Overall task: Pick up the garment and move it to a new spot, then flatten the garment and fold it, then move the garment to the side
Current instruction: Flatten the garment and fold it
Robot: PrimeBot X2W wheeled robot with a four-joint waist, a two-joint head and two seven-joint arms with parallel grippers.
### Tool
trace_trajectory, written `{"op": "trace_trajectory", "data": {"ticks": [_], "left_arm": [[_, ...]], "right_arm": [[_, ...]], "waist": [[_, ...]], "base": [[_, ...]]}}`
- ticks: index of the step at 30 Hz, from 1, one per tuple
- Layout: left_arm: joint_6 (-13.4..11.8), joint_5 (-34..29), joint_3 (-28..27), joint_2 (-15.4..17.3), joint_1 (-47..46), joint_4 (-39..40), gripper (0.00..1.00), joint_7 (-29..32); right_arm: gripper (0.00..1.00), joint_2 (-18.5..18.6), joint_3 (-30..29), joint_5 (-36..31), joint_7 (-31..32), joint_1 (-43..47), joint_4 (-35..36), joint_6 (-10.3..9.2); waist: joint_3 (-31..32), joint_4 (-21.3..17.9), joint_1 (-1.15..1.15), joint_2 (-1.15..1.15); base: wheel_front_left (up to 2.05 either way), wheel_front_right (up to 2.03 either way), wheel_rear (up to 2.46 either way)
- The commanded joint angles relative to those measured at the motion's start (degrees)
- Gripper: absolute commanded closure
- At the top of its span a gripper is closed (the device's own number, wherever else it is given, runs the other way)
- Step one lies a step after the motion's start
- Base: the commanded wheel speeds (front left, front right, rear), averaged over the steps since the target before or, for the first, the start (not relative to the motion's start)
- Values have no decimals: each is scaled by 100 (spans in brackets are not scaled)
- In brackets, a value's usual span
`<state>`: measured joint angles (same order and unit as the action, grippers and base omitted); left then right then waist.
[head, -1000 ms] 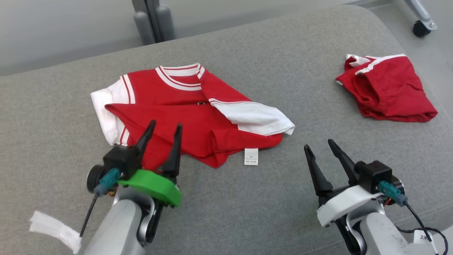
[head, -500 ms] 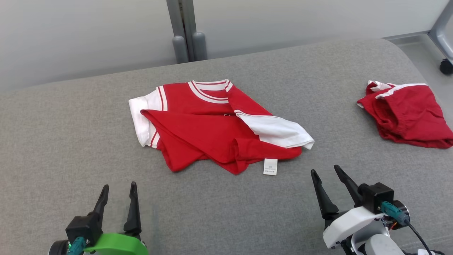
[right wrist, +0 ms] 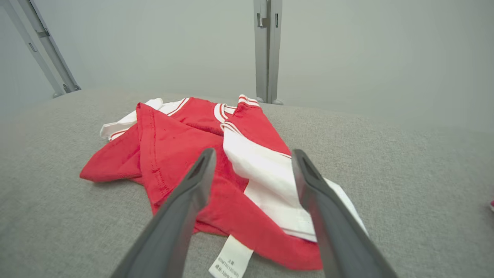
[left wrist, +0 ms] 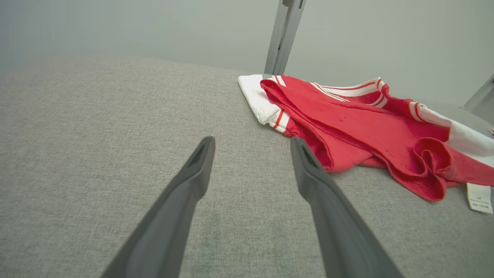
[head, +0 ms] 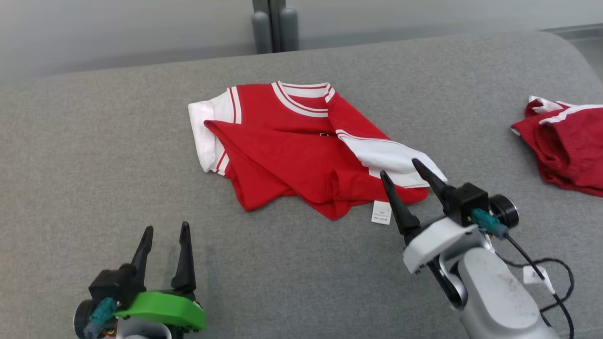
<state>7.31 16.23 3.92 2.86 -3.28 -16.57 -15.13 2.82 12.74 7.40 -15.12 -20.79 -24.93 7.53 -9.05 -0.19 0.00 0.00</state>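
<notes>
The garment (head: 301, 155), a red shirt with white sleeves and a striped collar, lies crumpled and partly folded over itself in the upper middle of the head view, on a grey cushioned surface (head: 94, 141). Its white care label (head: 381, 213) sticks out from the lower right hem onto the grey fabric. A second red garment (head: 565, 155) sits bunched at the right edge of that frame, well apart from the first. A grey post (head: 275, 23) stands beyond the surface at the top centre.

The left wrist view has the shirt at its upper right, with a rolled red fold near the label, and bare grey fabric under that arm's 2 fingers (left wrist: 193, 181). The right wrist view looks straight along its fingers (right wrist: 320, 208) onto the shirt, with the white sleeve (right wrist: 266, 173) between them and the label at the bottom centre. It also takes in a slanted metal leg (right wrist: 42, 46) at its upper left.

The left gripper (head: 166, 227) is at the lower left of the head view, jaws spread wide, holding nothing, over bare surface and clear of the shirt. The right gripper (head: 399, 167), right of centre, is also spread wide and empty. Its tips overlap the shirt's lower right hem and white sleeve, just above the label. Whether they touch the cloth cannot be told. A black cable (head: 556, 273) loops beside its wrist.
</notes>
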Motion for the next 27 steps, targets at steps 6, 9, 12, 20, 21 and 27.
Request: {"op": "trace_trajectory", "data": {"ticks": [6,9,12,20,21,27], "left_arm": [[20,190,159,15,-344,-59,0,-1],[16,233,256,16,-434,-72,0,0],[17,276,306,15,-507,-75,0,0],[18,252,438,14,-615,31,0,0],[18,229,472,14,-638,49,0,0],[17,193,802,15,-826,191,0,0]], "right_arm": [[0,22,207,-437,-2,-898,-932,-9],[0,30,123,-592,-2,-1119,-1263,-9],[0,22,-1,-786,-2,-1258,-1488,-9],[100,26,-518,-909,-2,-1638,-1692,-9],[100,27,-662,-978,-2,-1730,-1704,-10],[100,25,-1974,-1419,-2,-2273,-1636,-9]], "waist": [[-573,535,0,0],[-666,634,0,0],[-722,713,0,0],[-890,738,0,0],[-921,727,0,0],[-1109,703,0,0]], "base": [[0,0,0],[0,0,0],[0,0,0],[0,0,0],[0,0,0],[0,0,0]]}}
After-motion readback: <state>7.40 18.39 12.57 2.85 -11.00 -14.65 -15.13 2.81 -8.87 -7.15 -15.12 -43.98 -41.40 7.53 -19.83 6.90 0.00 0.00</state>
